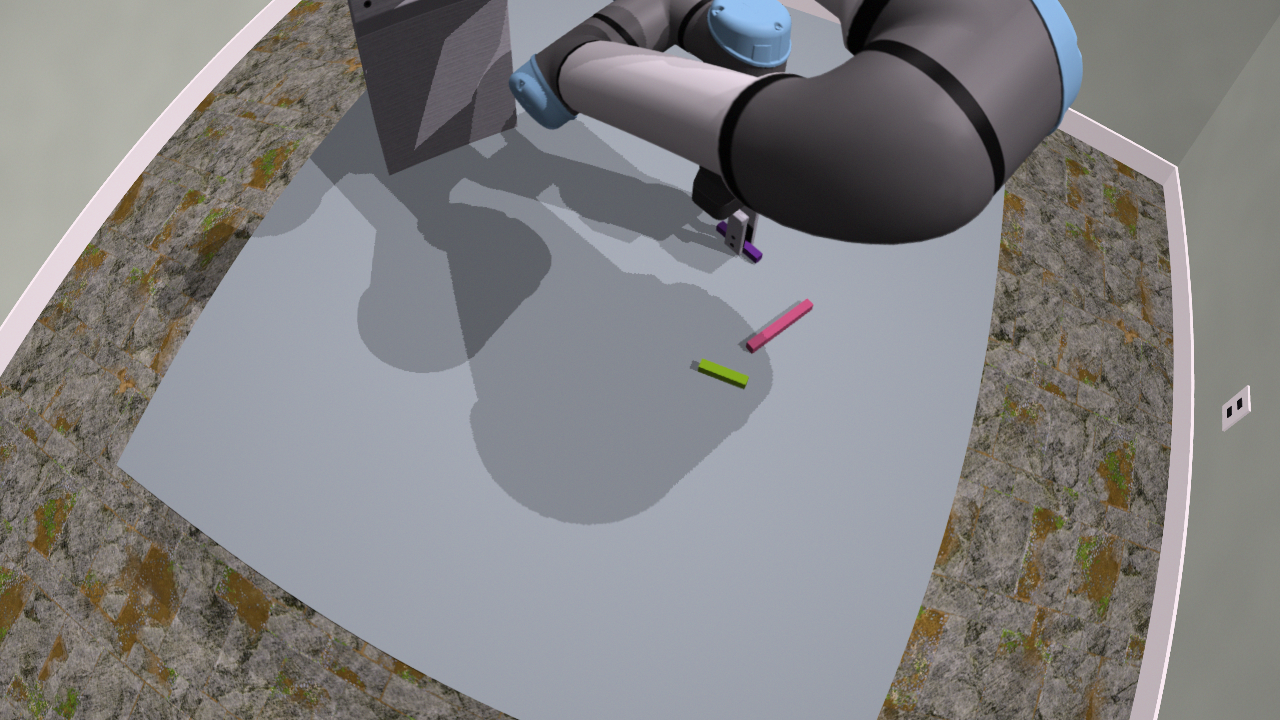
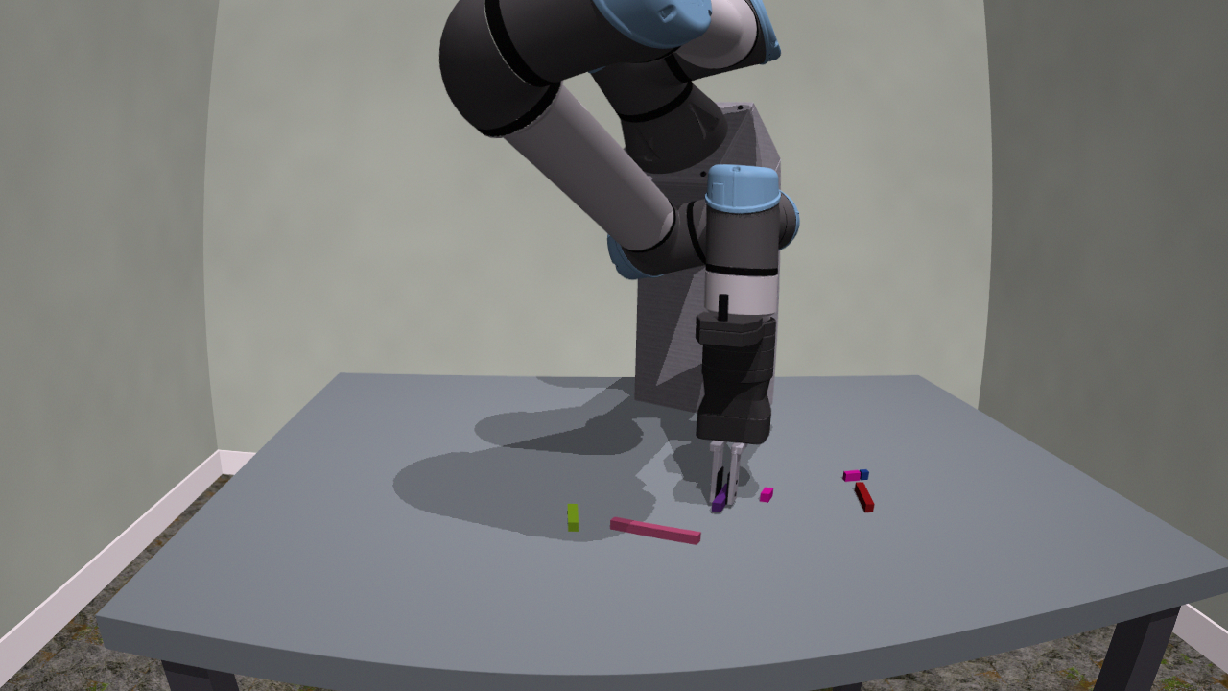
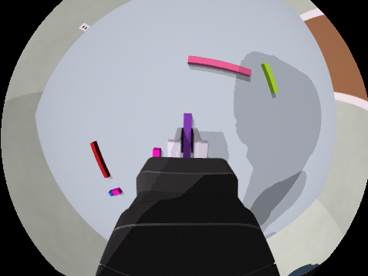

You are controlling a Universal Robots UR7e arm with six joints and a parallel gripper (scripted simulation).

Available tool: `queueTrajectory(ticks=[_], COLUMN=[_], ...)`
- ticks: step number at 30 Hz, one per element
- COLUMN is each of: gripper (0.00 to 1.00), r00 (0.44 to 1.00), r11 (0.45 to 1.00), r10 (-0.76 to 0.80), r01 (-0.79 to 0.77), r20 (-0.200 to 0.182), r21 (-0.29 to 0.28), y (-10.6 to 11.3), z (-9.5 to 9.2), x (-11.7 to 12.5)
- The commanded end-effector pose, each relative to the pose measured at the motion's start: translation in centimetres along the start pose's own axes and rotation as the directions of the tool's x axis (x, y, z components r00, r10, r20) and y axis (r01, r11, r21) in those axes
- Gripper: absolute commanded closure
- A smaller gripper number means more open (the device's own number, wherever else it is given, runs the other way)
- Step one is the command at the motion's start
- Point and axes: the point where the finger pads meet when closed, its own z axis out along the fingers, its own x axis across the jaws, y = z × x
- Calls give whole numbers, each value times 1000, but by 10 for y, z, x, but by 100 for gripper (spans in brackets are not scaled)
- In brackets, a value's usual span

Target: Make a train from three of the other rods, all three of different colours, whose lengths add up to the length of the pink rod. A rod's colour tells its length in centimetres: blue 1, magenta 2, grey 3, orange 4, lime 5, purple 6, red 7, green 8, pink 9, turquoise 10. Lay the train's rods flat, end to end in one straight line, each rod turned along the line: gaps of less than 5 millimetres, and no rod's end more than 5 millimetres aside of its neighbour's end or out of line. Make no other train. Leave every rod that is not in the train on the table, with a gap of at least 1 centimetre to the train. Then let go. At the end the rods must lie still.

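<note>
My gripper [image 2: 724, 496] is shut on the purple rod [image 2: 719, 498], down at the table top; the rod also shows between the fingers in the wrist view [image 3: 187, 130] and in the top view [image 1: 741, 242]. The long pink rod [image 2: 654, 530] lies flat just in front and to the left. The lime rod [image 2: 573, 516] lies further left. A magenta rod [image 2: 766, 493] lies close to the right of my fingers. Farther right, a second magenta rod [image 2: 850, 475] lies end to end with a blue rod [image 2: 863, 473], and a red rod [image 2: 863, 496] lies just in front of them.
The robot's grey base block [image 2: 687, 344] stands at the back of the table behind my gripper. The arm hides the right-hand rods in the top view.
</note>
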Motion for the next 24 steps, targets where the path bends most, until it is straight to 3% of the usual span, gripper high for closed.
queueTrajectory(ticks=[1, 13, 24], gripper=[76, 76, 76], r00=[1000, 1000, 1000], r11=[1000, 1000, 1000], r10=[-1, -1, -1], r01=[1, 1, 1], r20=[2, 1, 1], r21=[2, 1, 1], y=[0, 0, 0], z=[-15, -84, -97], x=[-1, -1, -1])
